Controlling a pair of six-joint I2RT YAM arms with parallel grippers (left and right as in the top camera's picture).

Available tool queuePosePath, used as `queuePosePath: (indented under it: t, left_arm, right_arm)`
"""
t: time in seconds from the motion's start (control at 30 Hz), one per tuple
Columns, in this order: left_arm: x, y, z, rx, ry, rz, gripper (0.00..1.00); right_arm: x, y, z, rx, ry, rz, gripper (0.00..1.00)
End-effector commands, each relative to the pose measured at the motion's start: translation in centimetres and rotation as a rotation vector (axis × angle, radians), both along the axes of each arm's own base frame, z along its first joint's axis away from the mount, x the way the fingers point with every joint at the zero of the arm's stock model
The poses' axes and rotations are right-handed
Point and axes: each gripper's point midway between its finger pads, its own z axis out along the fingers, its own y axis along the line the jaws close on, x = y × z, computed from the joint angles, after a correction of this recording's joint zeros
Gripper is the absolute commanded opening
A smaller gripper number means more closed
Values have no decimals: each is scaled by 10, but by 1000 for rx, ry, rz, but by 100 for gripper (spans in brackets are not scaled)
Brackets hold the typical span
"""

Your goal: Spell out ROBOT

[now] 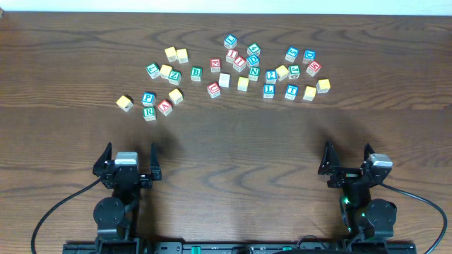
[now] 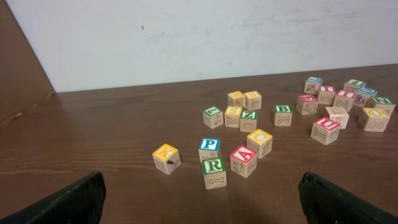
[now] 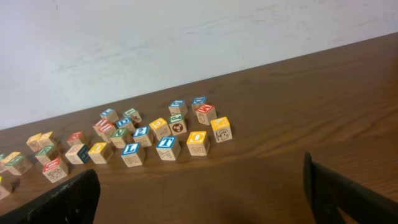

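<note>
Wooden letter blocks lie scattered across the far half of the table. A green R block [image 1: 149, 113] [image 2: 214, 172] sits nearest my left gripper, beside a blue P block [image 1: 147, 99] [image 2: 209, 149] and a red A block [image 1: 164, 107] [image 2: 243, 160]. A green B block [image 1: 196, 73] [image 2: 282, 114] lies further back. A blue T block [image 1: 291, 92] [image 3: 166, 147] and a yellow O block [image 3: 198, 142] lie on the right. My left gripper [image 1: 128, 164] [image 2: 200, 202] is open and empty near the front edge. My right gripper [image 1: 349, 167] [image 3: 202, 193] is open and empty too.
A lone yellow block [image 1: 125, 103] [image 2: 166, 158] sits left of the P block. The brown table [image 1: 233, 155] runs to a white wall at the back. A bare strip of wood separates both grippers from the blocks.
</note>
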Motion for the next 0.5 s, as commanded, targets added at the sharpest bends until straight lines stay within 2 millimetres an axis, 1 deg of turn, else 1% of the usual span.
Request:
queuePosePath:
  t: [0.0, 0.1, 0.17, 0.3, 0.4, 0.47]
  left_arm:
    - [-1, 2, -15, 17, 52, 10, 98]
    - [-1, 4, -14, 42, 50, 18, 98]
    - [-1, 4, -15, 45, 51, 18, 98]
    - [-1, 5, -15, 46, 51, 23, 97]
    - [-2, 12, -15, 50, 54, 62, 98]
    - [-1, 7, -10, 46, 31, 33, 98]
  right_arm:
    - [0, 0, 0, -5, 0, 2, 99]
    - [0, -4, 1, -6, -5, -20, 99]
    - [0, -7, 8, -7, -34, -41, 99]
    - [0, -8, 20, -5, -83, -45, 99]
    - [0, -6, 29, -5, -119, -32, 99]
    - [0, -5, 35, -35, -144, -29, 99]
